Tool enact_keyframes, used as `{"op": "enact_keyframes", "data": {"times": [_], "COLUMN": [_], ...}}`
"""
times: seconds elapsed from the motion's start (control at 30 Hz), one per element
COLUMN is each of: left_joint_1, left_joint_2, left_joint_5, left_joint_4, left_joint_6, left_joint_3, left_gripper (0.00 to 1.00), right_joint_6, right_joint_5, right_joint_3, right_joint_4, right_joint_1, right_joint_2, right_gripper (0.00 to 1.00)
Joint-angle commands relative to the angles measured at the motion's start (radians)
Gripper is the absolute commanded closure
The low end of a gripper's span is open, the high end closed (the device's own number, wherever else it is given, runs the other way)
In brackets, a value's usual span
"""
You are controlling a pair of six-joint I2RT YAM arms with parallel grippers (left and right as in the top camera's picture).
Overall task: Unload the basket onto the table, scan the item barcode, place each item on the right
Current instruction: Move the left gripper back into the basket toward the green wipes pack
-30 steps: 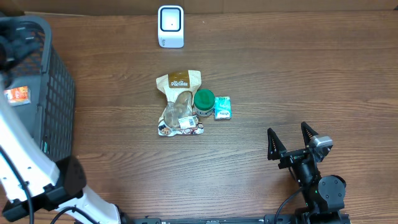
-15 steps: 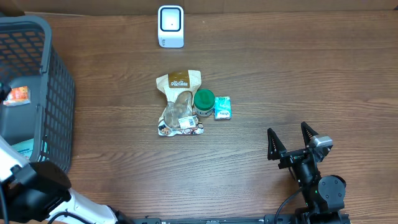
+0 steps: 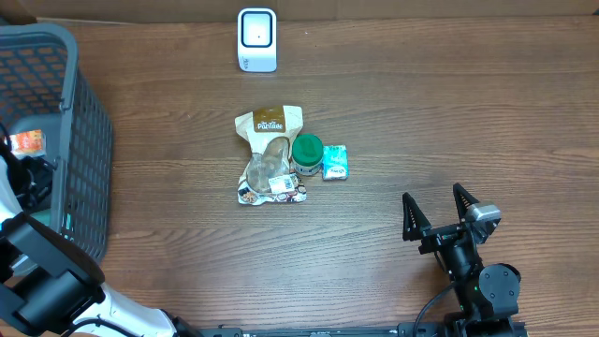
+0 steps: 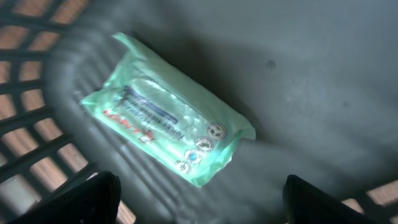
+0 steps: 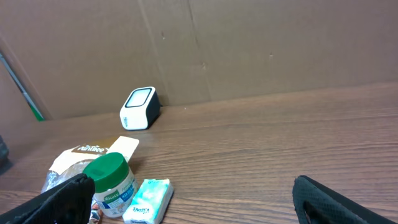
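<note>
My left arm (image 3: 47,271) down inside the basket (image 3: 84,140), above a green packet (image 4: 168,134).
My left end effector (image 4: 202,198) hung open and empty over the packet on the basket floor, at the tabletop's (image 3: 449,112) left edge. My right end effector (image 3: 437,213) sat open, near right, pointing toward the far scanner (image 3: 256,39).

The overhead camera looks straight down on the whole table (image 3: 421,122), basket (image 3: 89,140) at the left edge, scanner (image 3: 256,39) at the far edge. The left wrist camera sits inside the basket, facing down, close on a green packet (image 4: 168,134) on its floor. The right wrist camera sits low, facing level across the table toward a cardboard wall (image 5: 280,43), sharing the scanner and green-lidded jar (image 5: 111,177) with the overhead.
</note>
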Motion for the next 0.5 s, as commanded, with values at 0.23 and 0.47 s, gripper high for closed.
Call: {"op": "enact_keyframes", "data": {"times": [0.23, 0.47], "left_joint_1": [-0.009, -0.008], "left_joint_2": [-0.003, -0.002], "left_joint_5": [0.003, -0.015], "left_joint_4": [0.211, 0.318], "left_joint_6": [0.11, 0.109], "left_joint_3": [-0.23, -0.328], "left_gripper": [0.16, 0.22], "right_joint_6": [-0.001, -0.001], "right_joint_5": [0.002, 0.002], "right_joint_3": [-0.01, -0.01], "right_joint_4": [0.005, 0.005], "right_joint_1": [-0.007, -0.007], "right_joint_2": [-0.011, -0.011], "right_gripper": [0.0, 0.0]}}
